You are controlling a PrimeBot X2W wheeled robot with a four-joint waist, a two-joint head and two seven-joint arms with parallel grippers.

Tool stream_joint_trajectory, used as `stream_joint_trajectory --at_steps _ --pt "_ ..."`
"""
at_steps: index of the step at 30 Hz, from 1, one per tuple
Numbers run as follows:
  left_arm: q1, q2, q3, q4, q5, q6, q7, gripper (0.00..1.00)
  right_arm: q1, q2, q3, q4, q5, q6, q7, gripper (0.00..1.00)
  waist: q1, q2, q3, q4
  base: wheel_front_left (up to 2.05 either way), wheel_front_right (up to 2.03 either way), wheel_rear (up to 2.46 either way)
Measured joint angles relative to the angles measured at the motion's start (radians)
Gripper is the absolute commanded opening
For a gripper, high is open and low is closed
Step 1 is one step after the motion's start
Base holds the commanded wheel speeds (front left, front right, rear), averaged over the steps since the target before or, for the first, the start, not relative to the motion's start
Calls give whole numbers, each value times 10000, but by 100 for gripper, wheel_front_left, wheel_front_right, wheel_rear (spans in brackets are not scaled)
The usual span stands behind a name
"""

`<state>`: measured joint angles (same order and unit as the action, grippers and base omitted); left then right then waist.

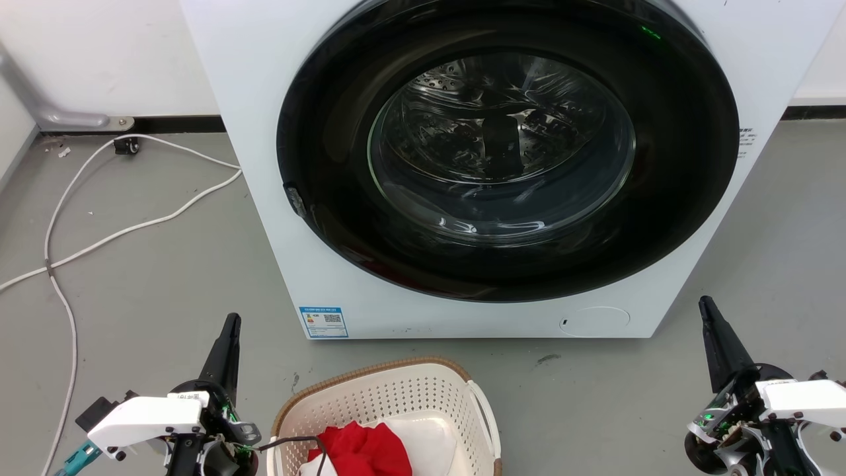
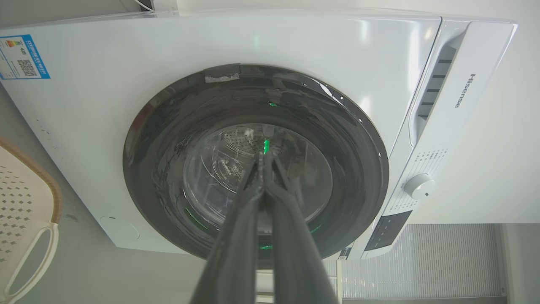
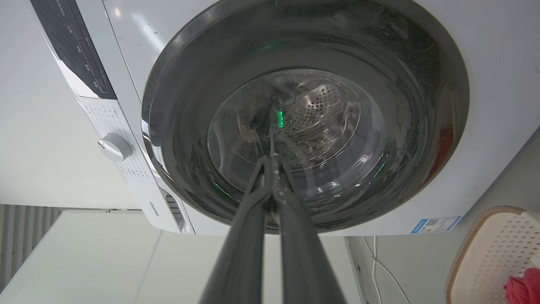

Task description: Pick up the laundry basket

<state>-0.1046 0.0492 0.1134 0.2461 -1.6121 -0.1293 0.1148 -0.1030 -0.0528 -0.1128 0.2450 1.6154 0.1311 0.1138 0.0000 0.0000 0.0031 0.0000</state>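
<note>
On the floor (image 1: 165, 291), bottom centre of the head view: laundry basket (image 1: 396, 396), with cream perforated walls and a brown woven-look rim. It stands upright just in front of the washing machine (image 1: 264, 198), not touching it, and its near end is cut off by the picture's edge.
Basket contents: red cloth (image 1: 363, 453) heaped against white cloth (image 1: 429, 436), both lying inside the walls.
Left tool: (image 1: 231, 322) low beside the basket's left side, near the rim but apart from it. Its two long dark fingers are pressed together tip to tip with nothing between them. In the left wrist view the joined tips (image 2: 262, 158) point at the glass of the machine's door.
Right tool: (image 1: 706, 304) out to the basket's right and well apart from it, over bare floor. Its fingers are likewise closed on each other and hold nothing. In the right wrist view the tips (image 3: 273, 159) meet in front of the door glass.
Door: round dark door (image 1: 502, 271), closed, with the steel drum visible through its window.
Sticker: blue label (image 1: 323, 322) at the lower left corner of the machine's front.
Cable: white cable (image 1: 132, 228) looping over the floor left of the machine.
Basket in the wrist views: at the left edge of the left wrist view (image 2: 25, 190), and at the lower right of the right wrist view (image 3: 485, 253) with a bit of the red cloth (image 3: 521, 289).
</note>
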Motion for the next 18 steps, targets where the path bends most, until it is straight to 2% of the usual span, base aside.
stream_joint_trajectory --at_steps 18 --pt "0 0 0 0 0 0 0 0 0 2 -6 0 0 -2 0 0 0 0 0 0 0 0 0"
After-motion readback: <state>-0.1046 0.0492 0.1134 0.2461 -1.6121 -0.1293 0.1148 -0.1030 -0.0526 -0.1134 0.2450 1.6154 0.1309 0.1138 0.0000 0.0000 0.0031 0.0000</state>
